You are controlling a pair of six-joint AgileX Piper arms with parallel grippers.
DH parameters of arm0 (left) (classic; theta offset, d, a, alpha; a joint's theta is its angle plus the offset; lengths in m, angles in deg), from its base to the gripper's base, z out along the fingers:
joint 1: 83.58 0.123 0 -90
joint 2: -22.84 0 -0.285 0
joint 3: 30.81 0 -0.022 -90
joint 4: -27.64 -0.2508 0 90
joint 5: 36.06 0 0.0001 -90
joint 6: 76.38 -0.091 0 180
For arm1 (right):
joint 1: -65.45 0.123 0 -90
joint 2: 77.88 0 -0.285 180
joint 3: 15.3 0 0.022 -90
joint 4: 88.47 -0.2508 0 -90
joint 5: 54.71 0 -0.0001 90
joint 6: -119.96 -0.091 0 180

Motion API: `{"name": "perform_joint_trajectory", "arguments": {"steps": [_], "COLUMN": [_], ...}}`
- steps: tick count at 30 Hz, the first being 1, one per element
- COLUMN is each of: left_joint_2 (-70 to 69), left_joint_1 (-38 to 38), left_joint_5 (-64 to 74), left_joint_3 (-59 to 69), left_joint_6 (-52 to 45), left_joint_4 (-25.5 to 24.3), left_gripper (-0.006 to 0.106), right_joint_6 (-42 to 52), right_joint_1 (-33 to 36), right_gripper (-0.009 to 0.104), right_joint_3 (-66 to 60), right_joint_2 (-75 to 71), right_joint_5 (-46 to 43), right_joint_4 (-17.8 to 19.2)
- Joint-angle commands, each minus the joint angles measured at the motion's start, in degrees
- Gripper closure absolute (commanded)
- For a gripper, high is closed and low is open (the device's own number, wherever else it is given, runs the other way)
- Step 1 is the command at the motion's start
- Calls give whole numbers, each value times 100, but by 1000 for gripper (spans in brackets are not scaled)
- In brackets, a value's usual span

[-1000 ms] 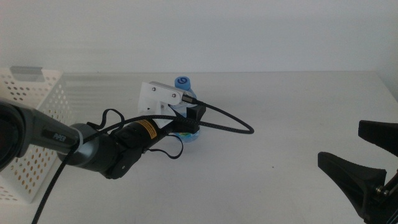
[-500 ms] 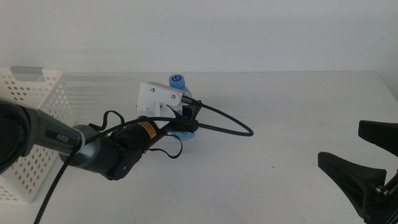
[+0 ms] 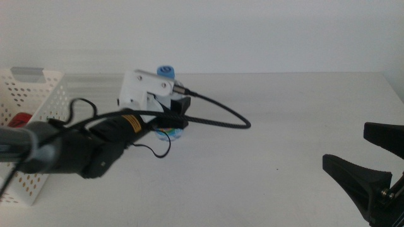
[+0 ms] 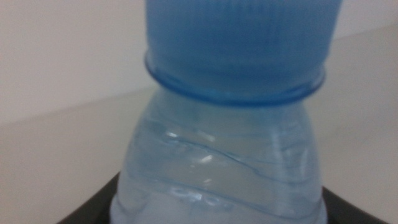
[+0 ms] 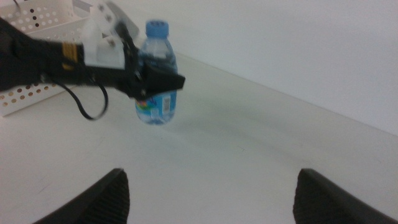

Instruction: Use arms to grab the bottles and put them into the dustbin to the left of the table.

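Observation:
A small clear water bottle with a blue cap (image 3: 165, 70) is held upright by my left gripper (image 3: 178, 117), which is shut on its middle, left of the table's centre. The left wrist view is filled by the bottle (image 4: 224, 168), with the dark jaws at both sides of its body. In the right wrist view the bottle (image 5: 155, 59) stands in the left gripper (image 5: 158, 82), its base just above the table (image 5: 261, 137). The white perforated dustbin (image 3: 31, 94) is at the left edge, with a red can (image 3: 22, 120) inside. My right gripper (image 3: 372, 167) waits open at the lower right.
The left arm's black cable (image 3: 221, 120) loops out to the right of the bottle above the table (image 3: 284, 113). The dustbin's near wall (image 5: 28, 99) also shows in the right wrist view. A pale wall runs behind the table.
My left gripper has carried the bottle leftward and slightly up, toward the dustbin. The arm has swung left, and the red can in the dustbin now shows. The right gripper has not moved.

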Motion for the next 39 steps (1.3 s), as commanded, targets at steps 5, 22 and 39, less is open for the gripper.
{"name": "perform_joint_trajectory", "arguments": {"steps": [5,22,39], "left_joint_2": [-1549,-3507,-4385], "left_joint_1": [5,5,138], "left_joint_5": [551,2950,6761], "left_joint_3": [-150,-150,-785], "left_joint_6": [33,33,-706], "left_joint_4": [-21,-21,313], "left_gripper": [105,105,105], "right_joint_6": [17,17,17], "right_joint_1": [15,15,15], "right_gripper": [21,21,21], "right_joint_3": [165,165,165], "right_joint_2": [-5,-5,-5], "right_joint_5": [-441,-441,-436], "right_joint_4": [33,33,33]}}
